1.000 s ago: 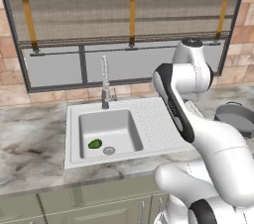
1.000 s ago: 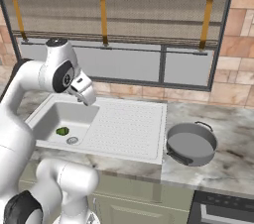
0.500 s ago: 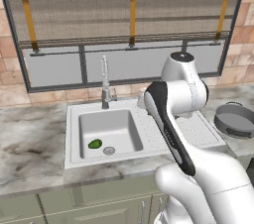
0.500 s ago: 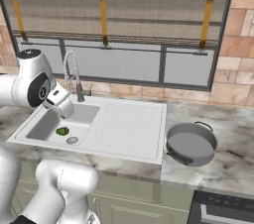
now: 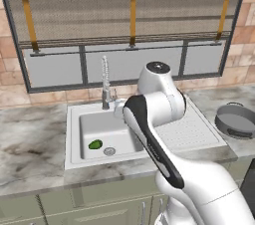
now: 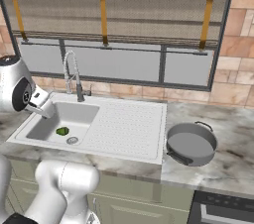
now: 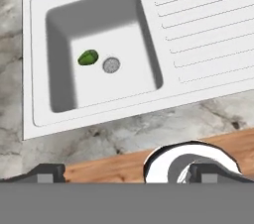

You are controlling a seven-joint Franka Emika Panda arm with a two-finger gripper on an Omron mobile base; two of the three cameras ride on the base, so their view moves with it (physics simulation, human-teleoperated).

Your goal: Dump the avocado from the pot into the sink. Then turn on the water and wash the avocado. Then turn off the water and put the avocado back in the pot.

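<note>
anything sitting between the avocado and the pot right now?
In the right base view, the avocado lies on the sink floor by the drain. Between it and the pot on the counter is the basin wall, then the bare ridged drainboard.

Glossy dark green skin on the avocado (image 7: pixel 88 57), at nine o'clock of the bright metal drain (image 7: pixel 111 64). Smooth matt white on the sink (image 7: pixel 59 99) basin, ridged on its drainboard (image 7: pixel 203 25). Dull grey metal with a darker rim on the pot (image 6: pixel 191 143). Veined marble look on the counter (image 5: pixel 30 149). Polished metal on the faucet (image 6: pixel 74 77).
</note>
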